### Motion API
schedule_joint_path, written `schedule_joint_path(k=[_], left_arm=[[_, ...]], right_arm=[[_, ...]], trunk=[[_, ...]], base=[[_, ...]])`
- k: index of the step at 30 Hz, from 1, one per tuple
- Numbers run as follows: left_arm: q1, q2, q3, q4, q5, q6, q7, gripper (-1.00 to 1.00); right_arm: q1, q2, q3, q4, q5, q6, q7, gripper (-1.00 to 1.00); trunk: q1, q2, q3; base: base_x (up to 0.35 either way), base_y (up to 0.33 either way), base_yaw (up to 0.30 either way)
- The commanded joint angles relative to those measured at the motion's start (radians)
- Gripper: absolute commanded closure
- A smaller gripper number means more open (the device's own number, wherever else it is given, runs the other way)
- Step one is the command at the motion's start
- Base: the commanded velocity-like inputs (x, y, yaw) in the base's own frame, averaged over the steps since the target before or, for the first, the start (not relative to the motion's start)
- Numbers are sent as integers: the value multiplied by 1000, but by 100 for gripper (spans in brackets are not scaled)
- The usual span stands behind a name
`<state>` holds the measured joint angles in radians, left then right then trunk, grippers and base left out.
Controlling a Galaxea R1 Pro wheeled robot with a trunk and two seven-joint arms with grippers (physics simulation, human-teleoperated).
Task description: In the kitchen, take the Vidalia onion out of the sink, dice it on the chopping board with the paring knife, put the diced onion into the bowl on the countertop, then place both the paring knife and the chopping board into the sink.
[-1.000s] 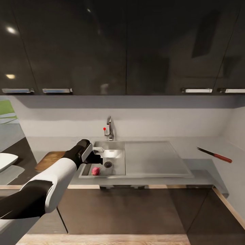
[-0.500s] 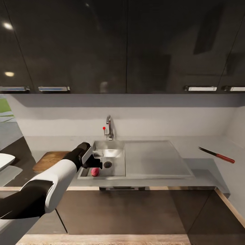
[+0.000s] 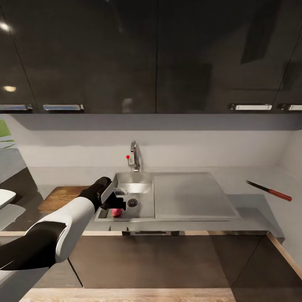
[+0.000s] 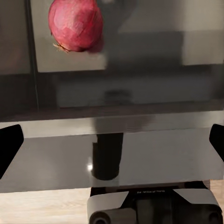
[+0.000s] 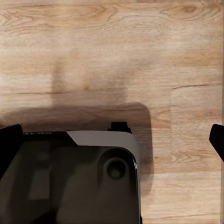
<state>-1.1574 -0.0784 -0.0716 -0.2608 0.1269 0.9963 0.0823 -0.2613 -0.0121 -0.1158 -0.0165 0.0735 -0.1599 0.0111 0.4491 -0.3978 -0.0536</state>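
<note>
Down in the sink (image 3: pixel 144 197), the Vidalia onion (image 4: pixel 76 24) lies on the basin floor near the drain (image 3: pixel 133 203), ahead and to the left of the left gripper (image 3: pixel 117 204), whose fingers (image 4: pixel 9 147) are spread wide. Well right, the paring knife (image 3: pixel 268 191) sits apart.

**Kitchen setting, viewed from above and in front**

Glossy black upper cabinets (image 3: pixel 155 54) with chrome bar handles (image 3: pixel 63 107) reflect small ceiling lights. Below them runs a pale grey wall (image 3: pixel 188 147). Dark lower cabinets (image 3: pixel 167 260) stand on a light wood-plank floor (image 5: pixel 112 51).
</note>
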Motion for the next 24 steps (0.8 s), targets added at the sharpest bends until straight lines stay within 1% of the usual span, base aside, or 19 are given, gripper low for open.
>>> schedule_joint_path(k=[1,15,24], left_arm=[[-1,1,-8,-1,11,4,8,-100],[-1,0,-8,0,13,3,6,-100],[-1,1,-8,2,13,2,5,-100]], right_arm=[[-1,0,-8,1,8,-4,1,-100],[-1,0,-8,1,8,-3,1,-100],[-1,0,-8,1,8,-3,1,-100]], trunk=[[1,-2,-3],[1,-2,-18],[1,-2,-27]], base=[[191,0,0],[249,0,0],[162,0,0]])
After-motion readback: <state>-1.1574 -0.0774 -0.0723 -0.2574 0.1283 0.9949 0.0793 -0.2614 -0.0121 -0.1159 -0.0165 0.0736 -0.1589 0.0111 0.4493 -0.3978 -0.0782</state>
